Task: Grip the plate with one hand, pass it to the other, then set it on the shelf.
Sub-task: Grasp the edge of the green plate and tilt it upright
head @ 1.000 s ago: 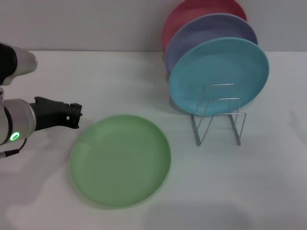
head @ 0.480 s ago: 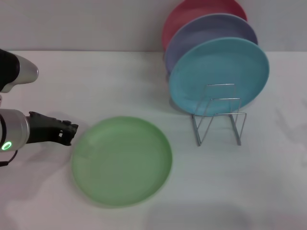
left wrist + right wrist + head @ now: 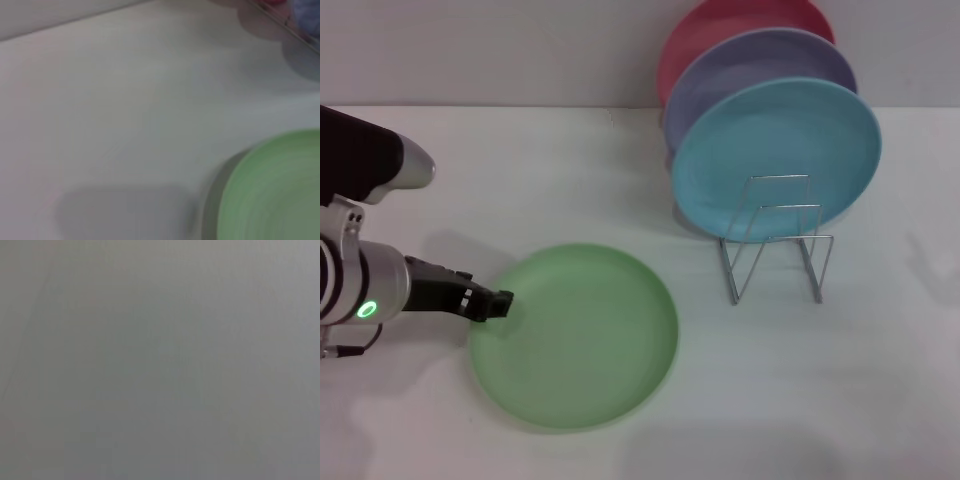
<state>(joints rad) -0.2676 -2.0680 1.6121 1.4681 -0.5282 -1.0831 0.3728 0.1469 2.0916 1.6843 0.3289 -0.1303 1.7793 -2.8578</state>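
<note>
1. Left gripper (image 3: pixel 498 302): positioned at the left rim of the plate (image 3: pixel 575 335), low over the worktop (image 3: pixel 880 380), reached in from the left edge. The forearm is angled steeply down, with the black fingers pointed right toward the plate. Whether the jaws are parted or clenched on the rim cannot be told; only a dark tip is seen against the green.

2. Plate: laid flat on the worktop, left of centre and toward the near edge. In the left wrist view its rim (image 3: pixel 272 190) is seen beside bare white surface, with none of that arm's own fingers shown.

3. Step in hand, as judged: the first grip. For a sound hold, one finger is best slid under the rim and the other set over it, with a deep enough bite that the plate is not tipped out when lifted. The plate is shallow and smooth, so slip under a light pinch is a risk.

4. Shelf (image 3: pixel 775 240): stood right of centre, well apart from the plate. A turquoise plate (image 3: pixel 775 155), a lavender plate (image 3: pixel 760 70) and a red plate (image 3: pixel 720 30) are stood upright in it, front to back; the front wire slots are seen unoccupied.

5. Right gripper: not seen in any view; its wrist view shows only blank grey.
</note>
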